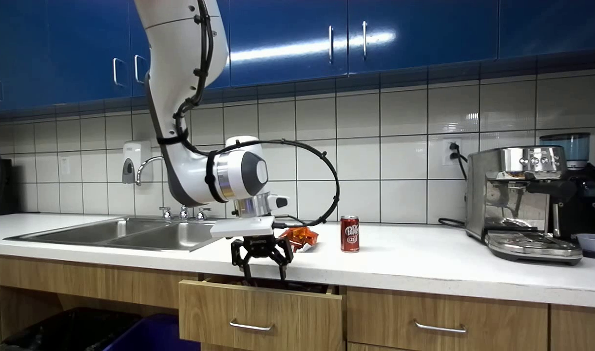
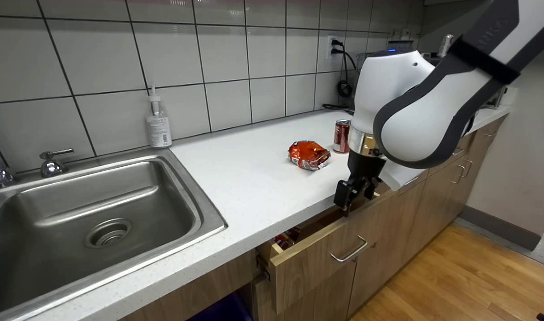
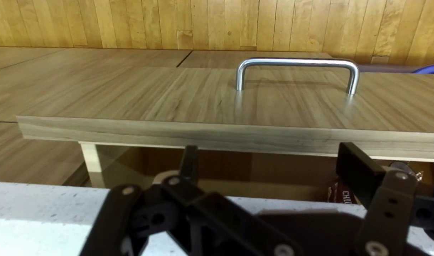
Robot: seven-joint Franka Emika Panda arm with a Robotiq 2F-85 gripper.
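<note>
The gripper (image 1: 266,281) points straight down, fingers spread with nothing between them, a stance that suits the narrow gap between the counter (image 2: 249,196) edge and the front of the drawer (image 1: 287,308); whether a fingertip touches the wood I cannot tell. The drawer juts partway out beneath the counter, its handle (image 3: 298,62) facing outward, which leaves some red packets (image 2: 284,242) inside partly exposed. On the counter behind, a crumpled orange bag (image 2: 308,154) slumps, probably being soft film; near it a red can (image 1: 350,234) stands on its flat base. Farther off, an espresso machine (image 1: 519,197) sits near the wall, presumably for the outlet (image 1: 448,153).
</note>
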